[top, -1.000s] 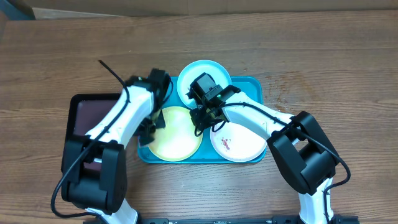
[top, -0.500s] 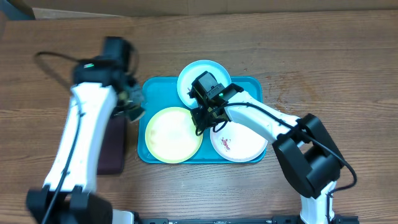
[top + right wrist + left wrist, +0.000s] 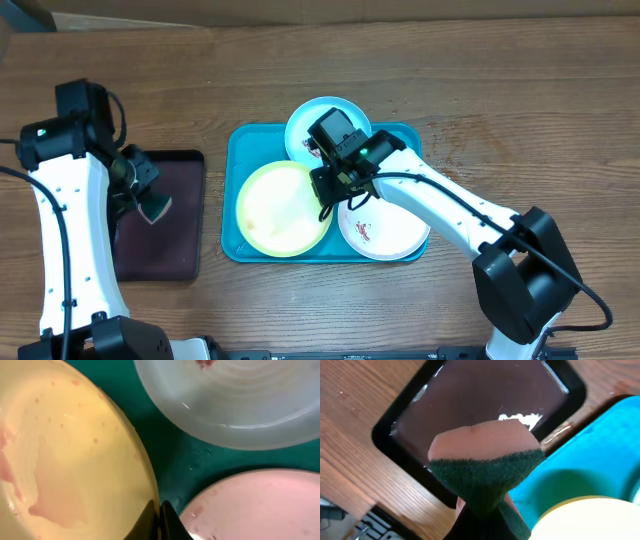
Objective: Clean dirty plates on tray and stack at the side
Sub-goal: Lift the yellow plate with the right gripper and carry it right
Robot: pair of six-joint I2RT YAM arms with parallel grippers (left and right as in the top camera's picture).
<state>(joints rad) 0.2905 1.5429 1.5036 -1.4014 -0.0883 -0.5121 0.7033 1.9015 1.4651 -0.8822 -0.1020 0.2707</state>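
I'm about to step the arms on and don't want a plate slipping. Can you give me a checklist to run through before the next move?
1. Left gripper shut on the sponge: ok.
2. Sponge over the dark tray, off the plates: ok.
3. Right gripper closed on the yellow-green plate rim: ok.
4. All three plates on the teal tray: ok.
5. White plate clean: not ok, red smear.
6. Yellow-green plate clean: not ok, pinkish film shows.

My right gripper (image 3: 333,190) blocked the gap between the three plates (image 3: 283,210) on the tray (image 3: 410,135); bare table (image 3: 500,90) lay open around the tray's far and right sides.
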